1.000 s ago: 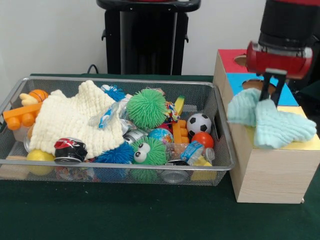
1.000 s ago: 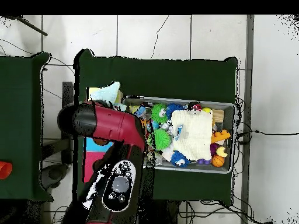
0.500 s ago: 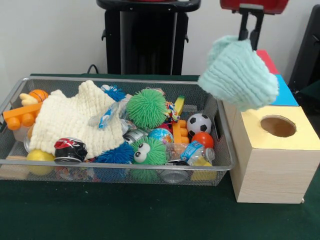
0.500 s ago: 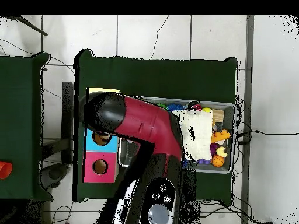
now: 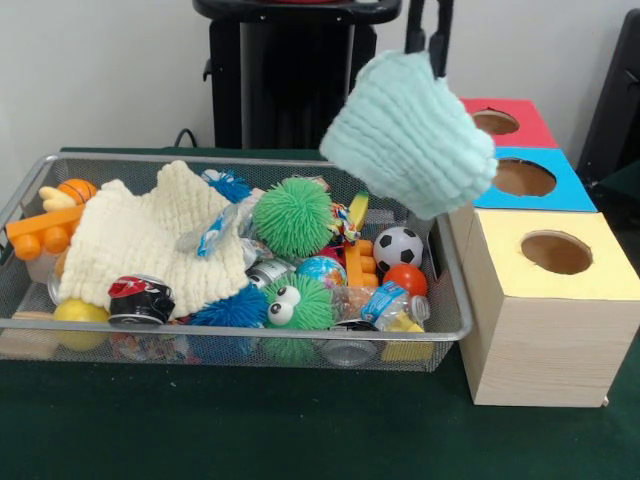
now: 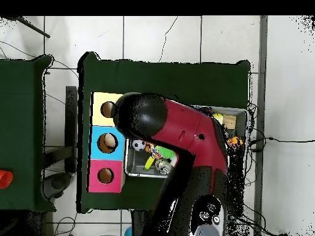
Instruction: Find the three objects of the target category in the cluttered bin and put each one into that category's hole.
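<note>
Pincer (image 5: 423, 42) is hanging down from the top edge of the front view, its two dark fingers (image 5: 414, 30) drawn close together and pinching the top hem of a mint green cloth (image 5: 410, 133). Nothing else is touching the pincer. That cloth is dangling in the air, clear of everything below, gathered narrow where it is being gripped and flaring wider toward its lower edge. Its long axis is running from the grip downward with a lean toward the picture's right, so the bottom hem is pointing down and rightward.

Beneath and behind it, the cloth is hovering over the right end of the wire mesh bin (image 5: 240, 330), near the side of the wooden sorting box (image 5: 535, 340). That box is standing just beside the bin on the dark green worktop (image 5: 250, 430), its yellow hole (image 5: 556, 252) nearest, the blue hole (image 5: 525, 177) behind it and the red hole (image 5: 496, 122) farthest back; all three are showing open.

Inside the bin, a cream cloth (image 5: 150, 240) is lying spread over the left half. A green spiky ball (image 5: 292, 216) is sitting near the middle, with a green googly-eyed ball (image 5: 297, 302) in front of it, and a small soccer ball (image 5: 398, 247) and an orange ball (image 5: 405, 280) are resting at the right end.

In the overhead view the red and black arm (image 6: 178, 132) is stretching across the bin and hiding the cloth.
</note>
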Robot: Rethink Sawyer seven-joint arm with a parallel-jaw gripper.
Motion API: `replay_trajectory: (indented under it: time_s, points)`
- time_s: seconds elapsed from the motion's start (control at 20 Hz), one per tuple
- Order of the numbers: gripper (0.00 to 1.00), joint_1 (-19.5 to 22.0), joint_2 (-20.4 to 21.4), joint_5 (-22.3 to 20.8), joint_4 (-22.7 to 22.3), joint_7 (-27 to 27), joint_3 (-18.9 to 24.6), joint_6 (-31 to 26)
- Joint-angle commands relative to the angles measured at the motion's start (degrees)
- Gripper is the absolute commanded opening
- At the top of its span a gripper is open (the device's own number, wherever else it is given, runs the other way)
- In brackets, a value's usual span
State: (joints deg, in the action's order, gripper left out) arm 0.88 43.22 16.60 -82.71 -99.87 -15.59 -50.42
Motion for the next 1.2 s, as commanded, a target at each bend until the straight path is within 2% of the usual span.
replay_trajectory:
  time_s: [0.05,0.25,0.7,0.95,1.0,1.2]
  points:
    - [0.00,4.1,-0.2,-5.5,-7.2,9.1,9.1,5.5]
    - [0.00,6.2,-0.2,-6.6,-9.1,8.8,12.0,9.3]
    - [0.00,6.1,-0.9,-13.7,-8.4,4.7,12.2,12.6]
    - [0.00,7.0,-0.7,-14.5,-9.5,2.8,13.7,14.6]
    - [1.00,7.3,-0.5,-14.9,-9.7,2.0,14.2,14.8]
    - [1.00,7.8,-0.1,-14.9,-10.4,1.7,15.2,15.7]
